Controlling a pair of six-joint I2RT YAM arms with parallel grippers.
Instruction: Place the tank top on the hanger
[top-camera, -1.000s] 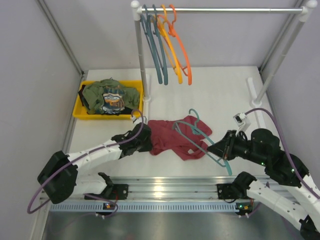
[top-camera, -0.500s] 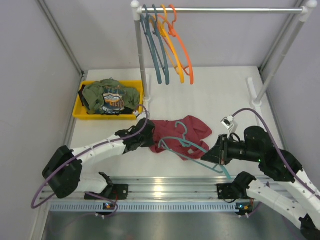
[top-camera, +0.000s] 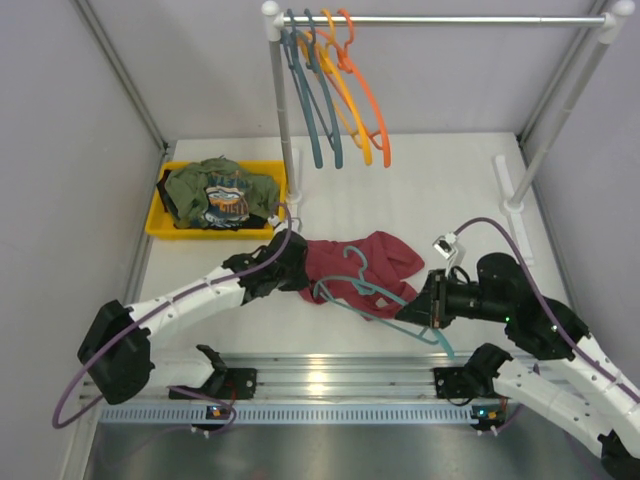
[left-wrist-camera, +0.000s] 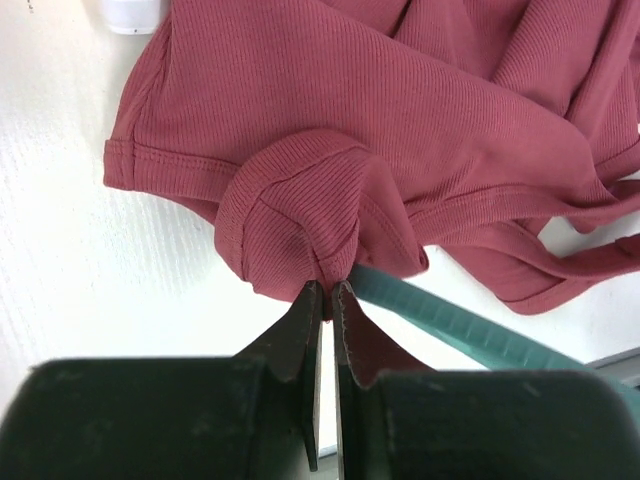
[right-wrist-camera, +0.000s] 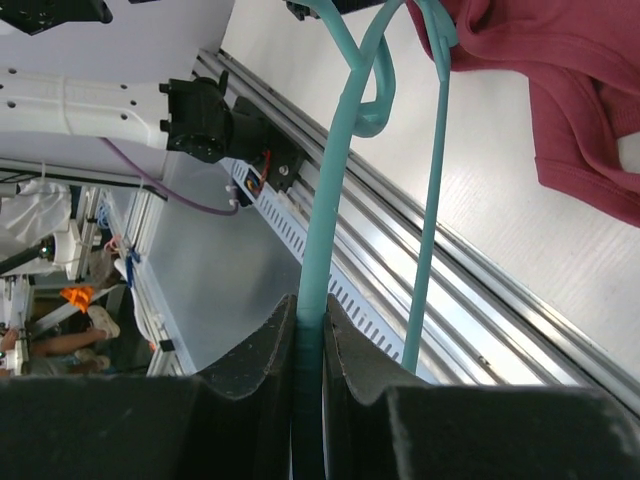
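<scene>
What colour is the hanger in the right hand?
Light teal; the hanger shows best in the right wrist view.

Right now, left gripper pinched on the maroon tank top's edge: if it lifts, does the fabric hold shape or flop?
Likely floppy: the tank top lies in soft folds, bunched where the left gripper pinches it. Probably light; the ribbed knit looks thin. Its loose straps may drape or snag on the teal hanger beside the pinch.

Nothing legible; print on the olive garment (top-camera: 190, 185) too blurred.
</scene>
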